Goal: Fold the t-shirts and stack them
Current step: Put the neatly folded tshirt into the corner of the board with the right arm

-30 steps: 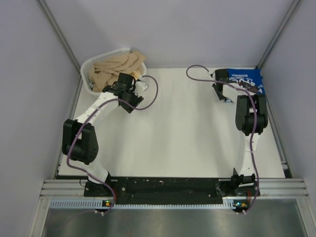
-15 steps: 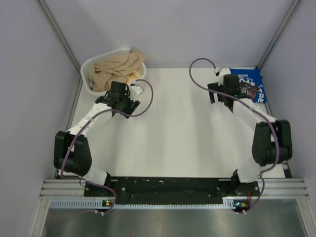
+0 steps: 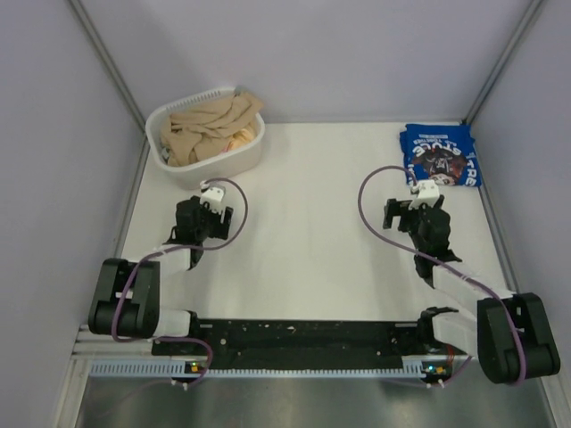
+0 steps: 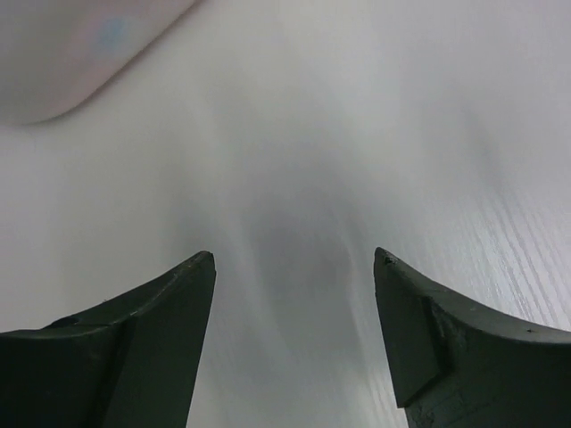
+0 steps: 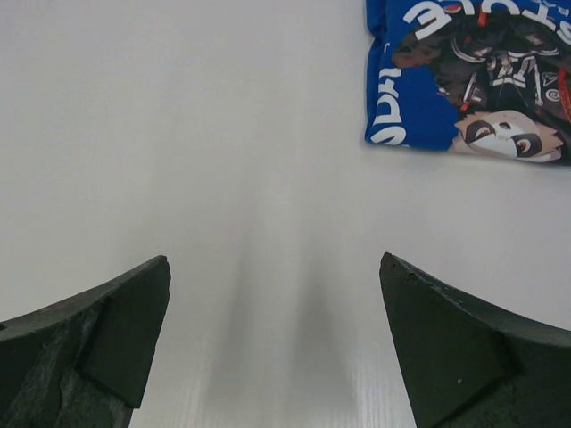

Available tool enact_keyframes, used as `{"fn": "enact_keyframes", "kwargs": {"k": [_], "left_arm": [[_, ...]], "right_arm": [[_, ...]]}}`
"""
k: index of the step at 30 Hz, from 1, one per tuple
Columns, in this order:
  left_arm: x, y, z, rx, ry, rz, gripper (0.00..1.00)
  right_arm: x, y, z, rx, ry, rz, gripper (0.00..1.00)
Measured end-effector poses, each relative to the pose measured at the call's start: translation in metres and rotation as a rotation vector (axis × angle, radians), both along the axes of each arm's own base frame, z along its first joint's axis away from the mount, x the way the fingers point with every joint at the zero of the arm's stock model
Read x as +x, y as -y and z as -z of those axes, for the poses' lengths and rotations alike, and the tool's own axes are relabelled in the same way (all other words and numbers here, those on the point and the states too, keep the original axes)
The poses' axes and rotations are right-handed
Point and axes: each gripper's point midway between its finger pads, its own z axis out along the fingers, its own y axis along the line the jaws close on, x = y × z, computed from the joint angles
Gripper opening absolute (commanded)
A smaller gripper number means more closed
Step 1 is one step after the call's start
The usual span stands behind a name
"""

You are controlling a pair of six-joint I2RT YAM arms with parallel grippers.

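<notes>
Arms: two, both folded back low over the near half of the white table (image 3: pixel 312 241), left arm on the left and right arm on the right.

Left gripper (image 3: pixel 203 207) (image 4: pixel 294 267): jaws spread wide with nothing between them. It hangs over bare table, just nearer than the basket and apart from it.

Right gripper (image 3: pixel 406 207) (image 5: pixel 275 267): jaws also spread wide and empty. Its tips point toward the far side, with bare table beneath them.

T-shirts: one royal-blue cloth t-shirt (image 3: pixel 439 154) (image 5: pixel 464 76) is in view, folded into a rectangle. It lies flat in the far right corner of the table, print side up, showing white lettering and a dark cartoon-face graphic. Whether more than one shirt lies in the fold cannot be told.

T-shirt and grippers: the shirt lies farther away than the right gripper and a little to its right, well apart from it. Neither gripper touches it.

Containers: one, a white plastic laundry basket (image 3: pixel 227 162), oval with a slotted rim, standing in the far left corner of the table.

Basket contents: a crumpled heap of tan cloth (image 3: pixel 203 127) fills it and rises to the rim. The number of pieces cannot be told.
</notes>
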Motion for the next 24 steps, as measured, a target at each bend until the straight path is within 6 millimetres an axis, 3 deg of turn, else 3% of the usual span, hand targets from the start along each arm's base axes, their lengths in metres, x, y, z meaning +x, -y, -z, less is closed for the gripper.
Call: {"fn": "enact_keyframes", "kwargs": {"k": [1, 2, 7, 12, 24], "left_arm": [[0.002, -0.001, -0.002, -0.020, 0.022, -0.009, 0.82], [0.006, -0.001, -0.008, -0.044, 0.056, -0.018, 0.99], [0.020, 0.001, -0.041, -0.125, 0.263, -0.010, 0.99], [0.017, 0.001, -0.046, -0.153, 0.313, -0.009, 0.99], [0.021, 0.003, -0.059, -0.170, 0.365, -0.007, 0.99]], "right_arm": [[-0.002, 0.001, 0.002, 0.002, 0.004, 0.003, 0.99], [-0.003, 0.001, 0.000, 0.004, 0.018, 0.005, 0.99], [0.000, 0.003, -0.022, 0.019, 0.111, 0.019, 0.99], [-0.001, 0.004, -0.034, 0.028, 0.170, 0.025, 0.99], [-0.006, 0.006, -0.037, 0.033, 0.207, 0.030, 0.99]]}}
